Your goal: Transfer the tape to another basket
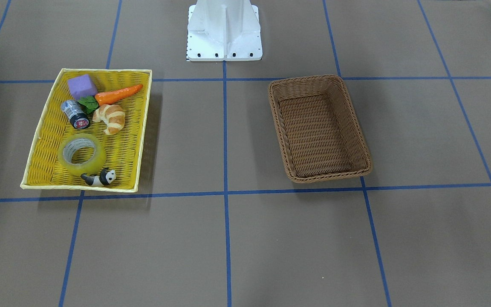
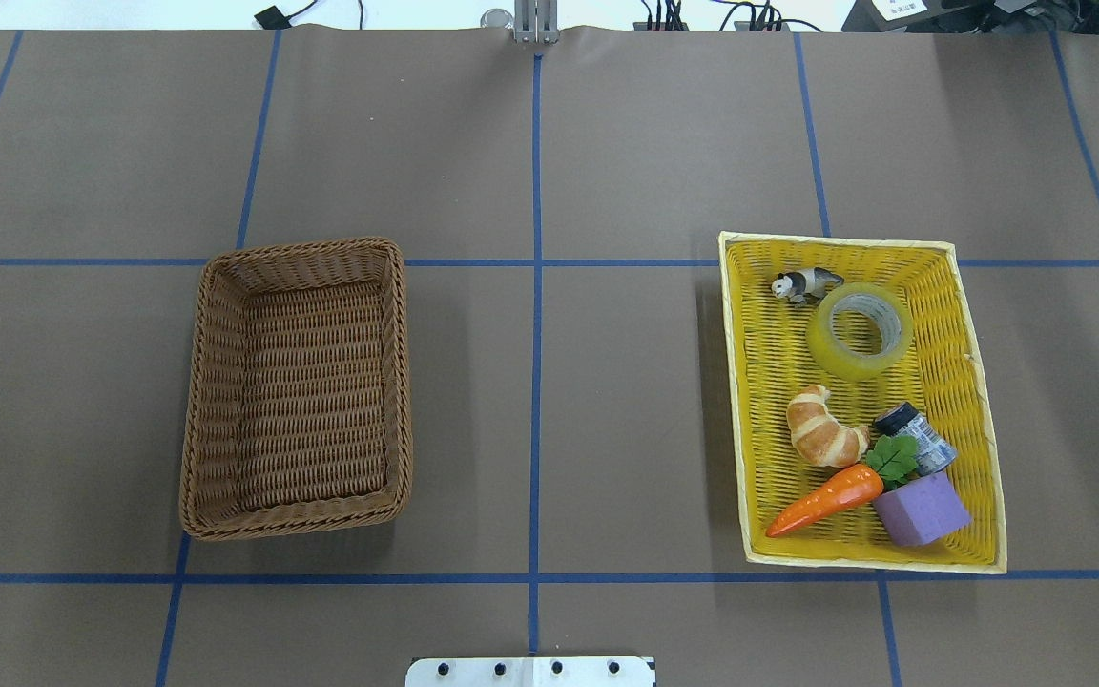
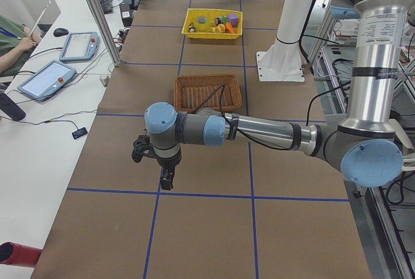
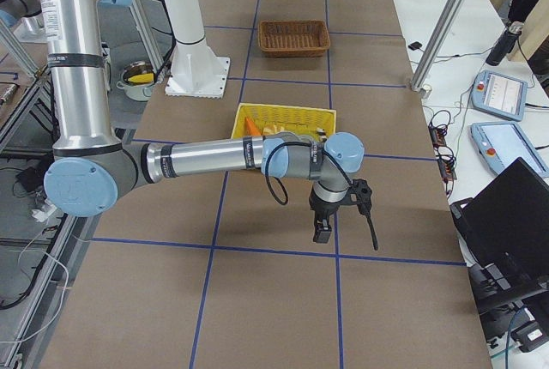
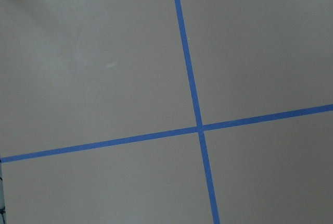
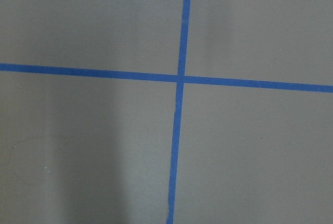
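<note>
Start at the table's right end. Your right gripper hangs pointing down over bare brown table paper. It shows only in the side view, and its wrist camera sees nothing but blue grid lines, so I cannot tell whether its jaws are apart or together.

In that right-end view, the shallow bright yellow woven tray sits next along, at about 12 o'clock from the gripper.

Now read the overhead view as a clock, with 6 at the robot's base. The wide roll of translucent yellow packing tape, with its white core, lies flat in the tray's 12 o'clock end. Its hole faces up, so it has no long axis across the table, and I'd judge any angle on the ring wall will do.

Mind the small black-and-white panda figurine just beside the roll at 10 o'clock, possibly touching it. The golden croissant lies clear of the roll at about 7 o'clock.

Farther on, at 9 o'clock from the tray and well apart, stands the brown woven wicker rectangular basket; the tape is not yet in it.

Farthest out, at the table's left end, the left gripper points down over the paper, and I cannot tell its jaw state either.

Your right arm looks the nearer one for the pick
</note>
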Motion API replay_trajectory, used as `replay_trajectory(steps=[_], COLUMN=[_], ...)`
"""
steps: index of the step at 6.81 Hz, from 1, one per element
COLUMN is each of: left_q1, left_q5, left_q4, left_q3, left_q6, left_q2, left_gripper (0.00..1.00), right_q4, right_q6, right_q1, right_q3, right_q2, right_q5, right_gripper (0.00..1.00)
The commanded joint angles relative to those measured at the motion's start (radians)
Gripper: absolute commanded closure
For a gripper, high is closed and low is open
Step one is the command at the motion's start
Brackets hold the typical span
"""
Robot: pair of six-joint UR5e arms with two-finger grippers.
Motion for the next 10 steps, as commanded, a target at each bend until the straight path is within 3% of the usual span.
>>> replay_trajectory(steps=[1, 10], left_q1=[0.000, 0.000], left_q5=[-0.001, 0.014], left_q4=[-0.001, -0.004], left_q3=[0.000, -0.003], left_q6=[0.000, 0.002], left_q2=[0.008, 0.000], left_gripper=[0.01, 0.01], right_q4=[0.000, 0.002], right_q6=[0.001, 0.001], right_q1=[0.000, 0.000], right_q3=[-0.002, -0.012], right_q2=[0.000, -0.004], right_q5=[0.000, -0.005], right_gripper=[0.00, 0.00])
